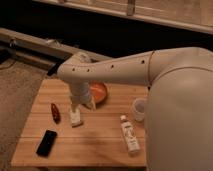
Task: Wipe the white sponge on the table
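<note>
Gripper (80, 105) over soft blocky white sponge (76, 119)

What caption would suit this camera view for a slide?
Robot pincer high above a white sponge on a wooden table, with an orange bowl, phone, bottle and cup around.

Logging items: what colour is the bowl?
Orange bowl, camera view; the gripper is high above the white sponge.
</note>
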{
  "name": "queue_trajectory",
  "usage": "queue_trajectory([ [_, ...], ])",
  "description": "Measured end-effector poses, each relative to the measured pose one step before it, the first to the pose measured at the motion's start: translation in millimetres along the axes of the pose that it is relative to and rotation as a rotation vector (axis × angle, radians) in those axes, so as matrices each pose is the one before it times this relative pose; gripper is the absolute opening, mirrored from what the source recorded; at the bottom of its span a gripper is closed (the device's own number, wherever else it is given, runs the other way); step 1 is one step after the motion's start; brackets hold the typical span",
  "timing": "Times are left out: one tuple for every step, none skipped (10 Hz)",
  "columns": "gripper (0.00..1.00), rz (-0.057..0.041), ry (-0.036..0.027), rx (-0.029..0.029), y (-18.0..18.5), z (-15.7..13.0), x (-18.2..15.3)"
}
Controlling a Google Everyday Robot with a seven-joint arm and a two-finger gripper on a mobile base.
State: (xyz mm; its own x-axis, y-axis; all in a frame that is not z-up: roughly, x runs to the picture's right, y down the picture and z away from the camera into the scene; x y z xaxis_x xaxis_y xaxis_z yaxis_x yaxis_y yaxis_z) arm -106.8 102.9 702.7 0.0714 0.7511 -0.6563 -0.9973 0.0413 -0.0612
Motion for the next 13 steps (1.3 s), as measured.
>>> queue_trajectory([
  [0.65,0.00001,-0.00002,0.00001,-0.01,0.0,-0.01],
  [0.65,0.0,-0.00004,-0.00002,0.01,-0.02,-0.01],
  [0.65,0.00002,0.00006,0.00003,-0.02,0.03,0.01],
  [0.65,0.00001,-0.00002,-0.00005,0.02,-0.03,0.0],
  [0.65,-0.00003,-0.00001,0.00003,0.0,0.01,-0.01],
  [0.65,0.00002,0.00001,0.00002,-0.02,0.01,0.01],
  [0.65,0.0,-0.00003,-0.00003,0.0,-0.02,-0.02],
  [0.65,-0.00005,0.00007,0.00001,0.01,0.05,0.01],
  [0.65,-0.00146,0.00025,0.00037,-0.02,0.32,-0.33],
  [0.65,-0.01088,0.00016,0.00436,0.0,1.61,-0.68],
  [0.65,-0.03535,-0.00166,0.00117,5.28,6.89,-3.74],
  [0.65,-0.03596,-0.0065,-0.00691,9.63,9.11,-7.56],
  [0.65,-0.03998,-0.00763,-0.00737,13.29,10.51,-11.38],
])
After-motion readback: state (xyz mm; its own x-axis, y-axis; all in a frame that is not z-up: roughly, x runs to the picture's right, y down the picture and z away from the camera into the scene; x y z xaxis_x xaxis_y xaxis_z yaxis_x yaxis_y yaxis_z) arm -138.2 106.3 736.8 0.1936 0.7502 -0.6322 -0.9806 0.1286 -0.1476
